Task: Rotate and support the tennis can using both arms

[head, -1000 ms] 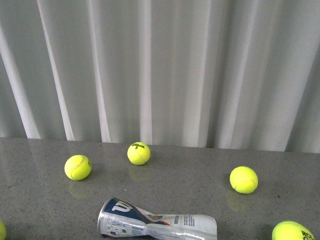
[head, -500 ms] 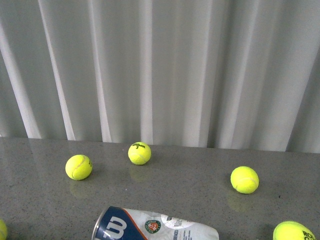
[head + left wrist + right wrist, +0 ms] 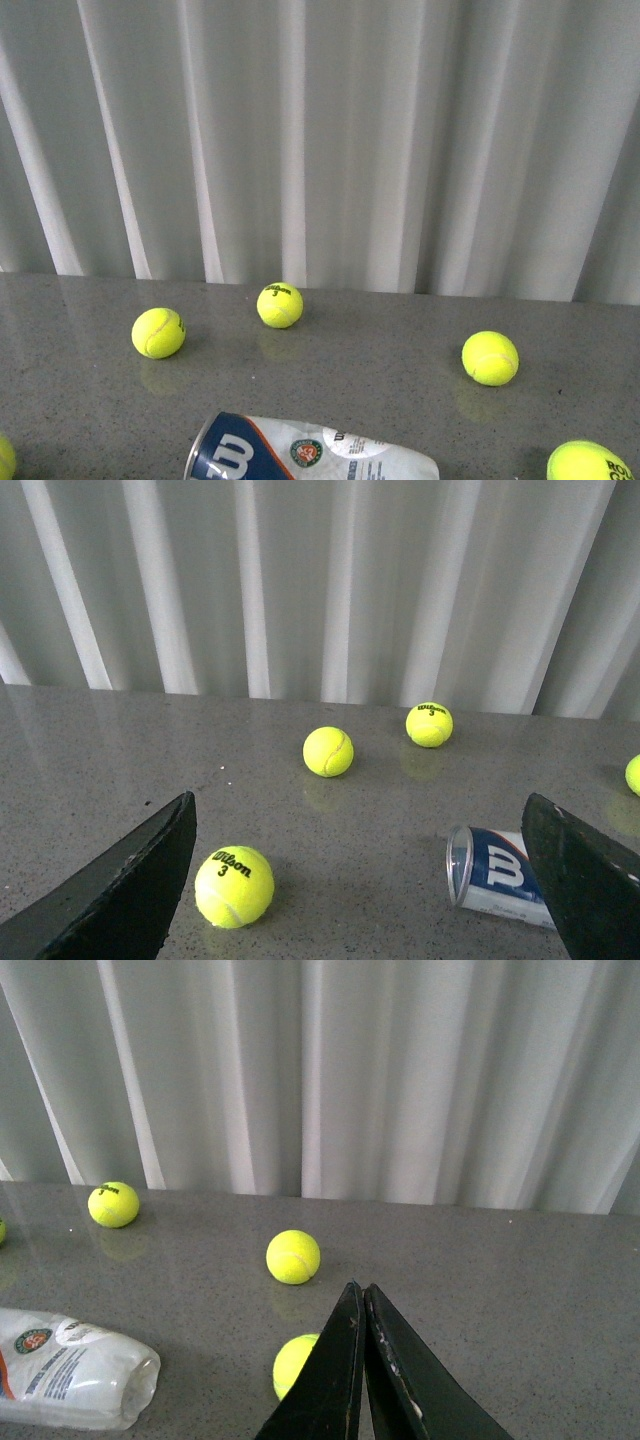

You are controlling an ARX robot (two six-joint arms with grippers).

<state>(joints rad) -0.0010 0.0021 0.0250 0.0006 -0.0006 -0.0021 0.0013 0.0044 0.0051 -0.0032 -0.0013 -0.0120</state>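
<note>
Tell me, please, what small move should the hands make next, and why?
Probably ease the open left hand toward the rimmed end of the tennis can: it lies on its side, touched by neither hand, and the right hand is shut, so it can only brace the crumpled end.

Tennis can [image 3: 310, 458] lies on its side on the grey tabletop [image 3: 380, 400], at the near edge of the front view, partly cut off by the frame. Open metal-rimmed end points to the robot's left, crumpled white end to its right. Navy label with a white W sits by the rim, then a round emblem and small print. Body is dented and flattened. Left gripper [image 3: 358, 810] is spread wide and holds nothing; one finger overlaps the can [image 3: 495, 872] in view, probably not touching. Right gripper [image 3: 360, 1290] has its fingers pressed together, empty, apart from the can [image 3: 70, 1380].
</note>
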